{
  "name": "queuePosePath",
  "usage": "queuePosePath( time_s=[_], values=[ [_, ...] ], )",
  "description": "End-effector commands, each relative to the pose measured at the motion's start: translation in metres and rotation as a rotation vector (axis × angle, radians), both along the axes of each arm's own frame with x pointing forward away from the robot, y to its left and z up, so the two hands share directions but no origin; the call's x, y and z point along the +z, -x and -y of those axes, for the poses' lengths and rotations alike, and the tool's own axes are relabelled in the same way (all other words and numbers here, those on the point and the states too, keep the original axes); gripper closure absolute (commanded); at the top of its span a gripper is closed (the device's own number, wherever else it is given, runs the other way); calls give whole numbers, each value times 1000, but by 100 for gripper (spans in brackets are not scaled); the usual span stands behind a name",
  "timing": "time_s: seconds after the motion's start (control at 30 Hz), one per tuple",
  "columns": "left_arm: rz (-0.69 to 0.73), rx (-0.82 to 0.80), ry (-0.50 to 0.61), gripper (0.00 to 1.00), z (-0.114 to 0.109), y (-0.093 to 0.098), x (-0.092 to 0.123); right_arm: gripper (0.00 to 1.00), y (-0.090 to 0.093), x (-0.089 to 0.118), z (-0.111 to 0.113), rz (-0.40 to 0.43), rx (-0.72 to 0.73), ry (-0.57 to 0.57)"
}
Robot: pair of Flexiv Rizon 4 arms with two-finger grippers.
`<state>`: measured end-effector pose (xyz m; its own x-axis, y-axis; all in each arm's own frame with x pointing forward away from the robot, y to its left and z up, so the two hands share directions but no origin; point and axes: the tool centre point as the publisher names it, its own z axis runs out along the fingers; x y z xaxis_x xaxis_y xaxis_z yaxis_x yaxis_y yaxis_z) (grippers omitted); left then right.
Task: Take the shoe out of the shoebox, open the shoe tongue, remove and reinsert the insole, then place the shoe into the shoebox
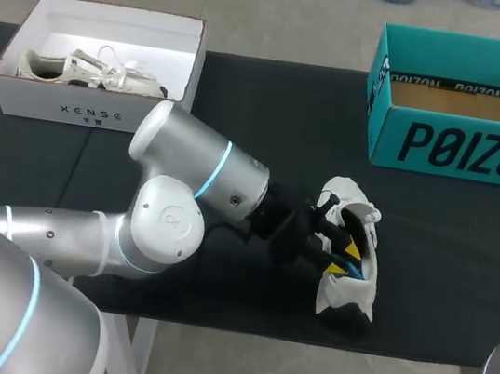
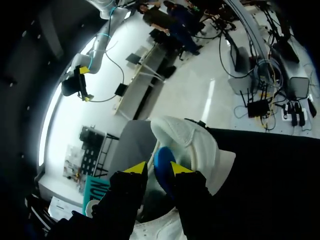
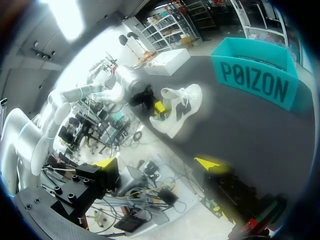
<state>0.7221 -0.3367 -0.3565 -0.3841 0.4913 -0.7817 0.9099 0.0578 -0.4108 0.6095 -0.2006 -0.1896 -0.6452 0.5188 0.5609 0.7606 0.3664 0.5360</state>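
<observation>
One white shoe (image 1: 335, 296) lies right-centre on the desk (image 1: 245, 92); my left claw (image 2: 158, 168) sits inside it, pinched narrow on the blue insole (image 2: 163, 158). Right claw (image 3: 159, 165) spread wide, holding nothing.

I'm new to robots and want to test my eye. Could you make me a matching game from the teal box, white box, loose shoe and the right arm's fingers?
1 teal box
2 white box
3 loose shoe
4 right arm's fingers

A holds a second shoe
B lies on the black table
C bare cardboard inside
D wide open, holding nothing

Pairs: 1-C, 2-A, 3-B, 4-D
</observation>
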Motion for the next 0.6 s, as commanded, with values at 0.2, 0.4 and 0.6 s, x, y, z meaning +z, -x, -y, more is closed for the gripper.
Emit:
queuePosePath(
  time_s=[0.2, 0.4, 0.6],
  values=[
    [10, 6, -15, 0, -32, 2, 31, 0, 8, 1, -3, 107, -155, 206],
    [77, -44, -88, 0, -29, -15, 51, 0, 8, 1, -3, 107, -155, 206],
    [244, -398, -695, 0, -27, -8, 51, 0, 8, 1, -3, 107, -155, 206]
  ],
)
